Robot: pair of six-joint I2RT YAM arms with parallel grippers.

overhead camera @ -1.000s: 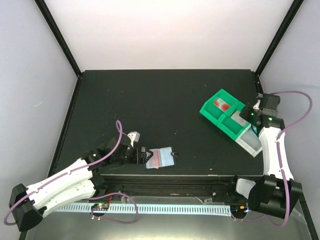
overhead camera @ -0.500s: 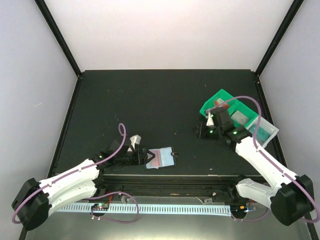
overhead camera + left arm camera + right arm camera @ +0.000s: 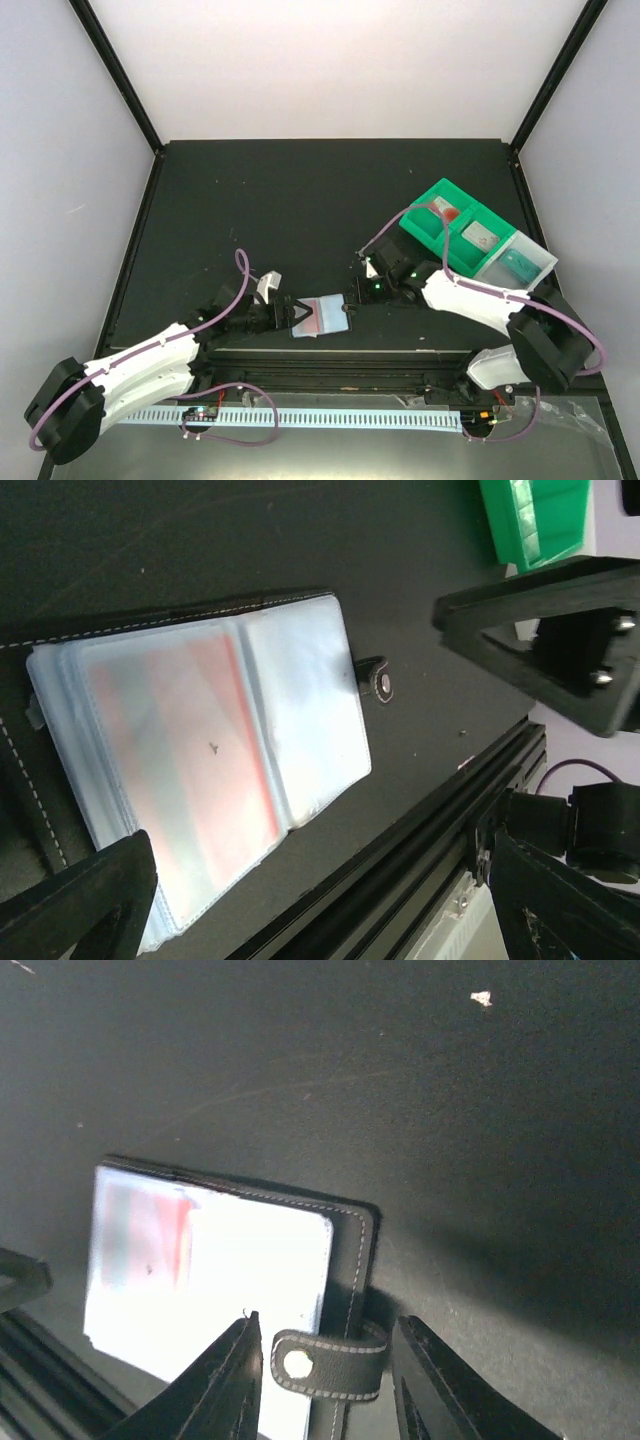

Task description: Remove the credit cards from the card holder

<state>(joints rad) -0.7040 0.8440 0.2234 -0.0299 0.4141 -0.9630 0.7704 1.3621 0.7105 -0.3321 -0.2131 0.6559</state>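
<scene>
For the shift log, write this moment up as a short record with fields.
card holder: lies open near the table's front edge, clear pockets up
in holder: reddish card under a clear pocket
green tray: white-and-red card, grey card and teal card, each in its own compartment
left claw: open, at the holder's left side
right claw: open, straddling the snap tab

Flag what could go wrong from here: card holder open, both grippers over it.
1. The card holder lies at the near edge of the table, beside the rail; a sideways tug could slide it off.
2. The open jaws of the right gripper straddle the snap tab, not the red-striped card; closing there would likely lift or flip the holder.
3. The left gripper, also open, sits at the holder's other end; the two could collide.
</scene>
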